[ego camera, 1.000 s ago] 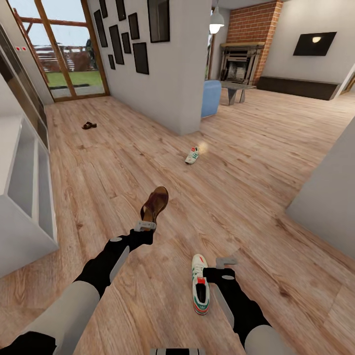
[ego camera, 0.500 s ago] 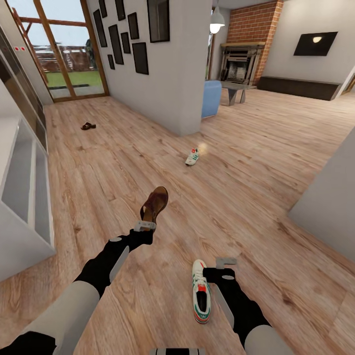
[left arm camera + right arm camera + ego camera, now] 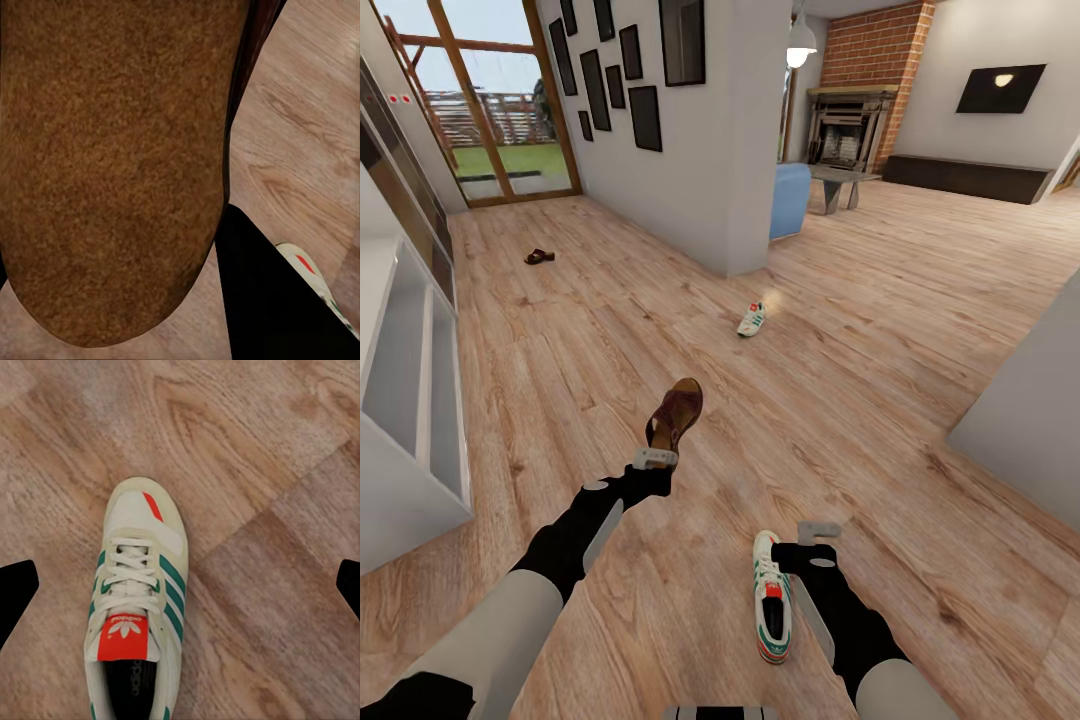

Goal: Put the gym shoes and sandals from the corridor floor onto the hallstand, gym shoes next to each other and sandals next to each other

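Corridor floor with shoes scattered — one sandal held at the left gripper, one gym shoe beside the right gripper.

A brown sandal is seen at the tip of the left gripper, raised toe-away; in the left wrist view its brown sole is pressed close to the camera, yet whether the fingers are clamped on it cannot be told. The right gripper is held just beside a white gym shoe that lies on the planks; in the right wrist view the shoe is framed between two dark fingertips set wide apart, untouched. A second gym shoe is seen farther off near the wall corner, and a second sandal lies well apart by the glass door. The pale hallstand is placed along the left edge — no shoe is seen on the visible shelves.
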